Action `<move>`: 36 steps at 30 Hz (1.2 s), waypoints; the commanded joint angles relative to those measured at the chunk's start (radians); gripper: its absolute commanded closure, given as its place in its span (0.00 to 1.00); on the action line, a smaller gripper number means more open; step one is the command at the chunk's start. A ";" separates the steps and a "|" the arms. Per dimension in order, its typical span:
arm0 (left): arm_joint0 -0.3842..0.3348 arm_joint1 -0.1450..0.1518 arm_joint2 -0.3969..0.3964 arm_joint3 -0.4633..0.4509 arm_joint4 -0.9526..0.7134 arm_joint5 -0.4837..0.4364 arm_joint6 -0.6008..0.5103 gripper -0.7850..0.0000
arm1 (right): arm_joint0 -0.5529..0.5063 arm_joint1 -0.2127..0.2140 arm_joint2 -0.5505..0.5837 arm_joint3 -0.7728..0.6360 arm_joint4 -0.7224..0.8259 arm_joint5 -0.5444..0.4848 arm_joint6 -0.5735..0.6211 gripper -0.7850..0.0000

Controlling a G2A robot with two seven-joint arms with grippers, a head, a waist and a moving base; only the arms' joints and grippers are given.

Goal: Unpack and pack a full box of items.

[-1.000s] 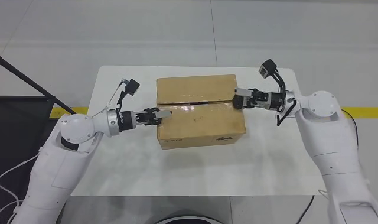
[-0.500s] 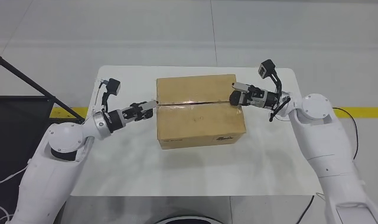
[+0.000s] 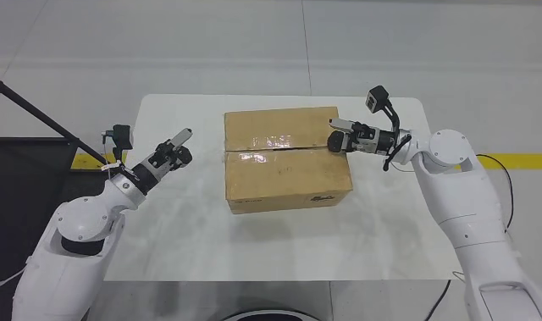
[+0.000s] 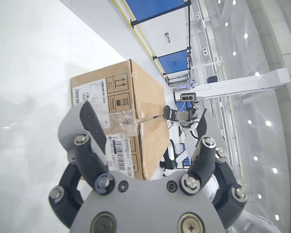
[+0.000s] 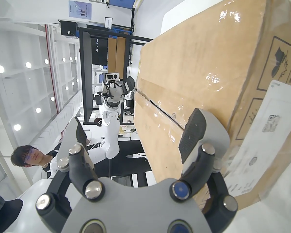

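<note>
A closed brown cardboard box (image 3: 284, 164) sits near the middle of a white table (image 3: 195, 236), its 2 top flaps meeting along a seam (image 3: 279, 150) that runs from one end to the other under glossy clear tape (image 5: 215, 78). The left gripper (image 3: 179, 143) hangs above the table off the box's left end, apart from the cardboard and pointed toward it, with its 2 fingers spread wide and nothing between them; from its own wrist view (image 4: 145, 115) that end of the box shows printed handling symbols and white barcode labels (image 4: 117, 147). The right gripper (image 3: 336, 135) sits at the box's right end, level with the top edge and close to where the seam ends. Its fingers are also spread apart and hold nothing. In the right wrist view (image 5: 135, 122) one dark finger pad (image 5: 192, 134) lies over the top flap just beside the seam, though whether it touches the cardboard cannot be told, while the other finger stands off the box. A white paper label (image 5: 264, 134) covers part of the right end face.
</note>
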 commanded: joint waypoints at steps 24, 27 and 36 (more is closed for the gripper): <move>0.331 -0.050 0.064 -0.161 -0.173 -0.034 0.429 0.00 | 0.000 0.000 0.000 0.000 0.000 0.000 0.000 0.00; 0.307 -0.061 0.092 -0.109 -0.242 -0.020 0.466 0.00 | 0.000 0.000 0.000 0.000 0.000 0.000 0.000 0.00; 0.151 -0.100 0.199 0.081 -0.315 -0.042 0.626 0.00 | 0.000 0.000 0.000 0.000 0.000 0.000 0.000 0.00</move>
